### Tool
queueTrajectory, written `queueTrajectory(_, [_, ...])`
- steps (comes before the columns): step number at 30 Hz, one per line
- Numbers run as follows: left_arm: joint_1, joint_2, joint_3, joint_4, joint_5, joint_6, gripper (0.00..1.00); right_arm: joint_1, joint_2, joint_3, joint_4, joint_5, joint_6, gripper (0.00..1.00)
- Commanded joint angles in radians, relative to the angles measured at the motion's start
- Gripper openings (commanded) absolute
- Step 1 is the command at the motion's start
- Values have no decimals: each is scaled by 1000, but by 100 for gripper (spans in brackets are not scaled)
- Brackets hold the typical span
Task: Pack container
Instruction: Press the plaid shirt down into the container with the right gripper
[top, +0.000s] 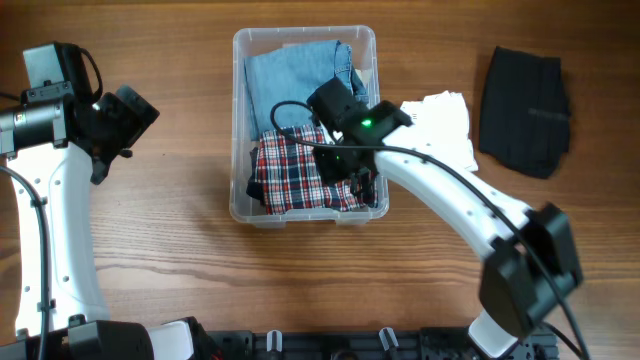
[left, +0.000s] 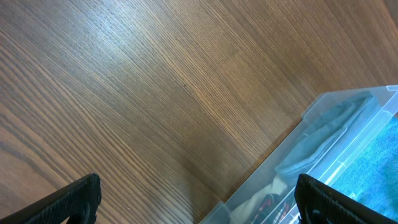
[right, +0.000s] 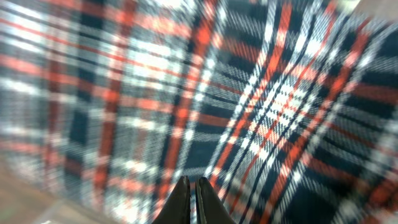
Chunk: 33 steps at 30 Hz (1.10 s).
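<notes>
The container (top: 240, 120) is clear plastic, with a red, white and navy plaid cloth (top: 295, 175) and pale blue denim (top: 290, 75) inside. On the brown wood-grain tabletop (top: 170, 230) are a white cloth (top: 450, 125) and a black cloth (top: 525, 110).

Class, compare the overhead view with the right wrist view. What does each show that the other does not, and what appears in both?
Only the overhead view shows the whole container, the blue denim inside it, and the white cloth and black garment lying on the table to its right. Only the right wrist view shows the right gripper's fingertips, almost together, and the weave close up, though blurred. Both show the red-and-navy plaid fabric.
</notes>
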Motion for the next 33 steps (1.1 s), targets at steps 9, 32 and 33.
queueTrajectory(9, [5, -3, 9, 0, 5, 0, 100, 64, 19, -12, 130, -50, 8, 4])
queueTrajectory(32, [5, -3, 9, 0, 5, 0, 100, 63, -34, 33, 165, -37, 57, 19])
queueTrajectory(33, [5, -3, 9, 0, 5, 0, 100, 42, -87, 33, 150, -26, 59, 20])
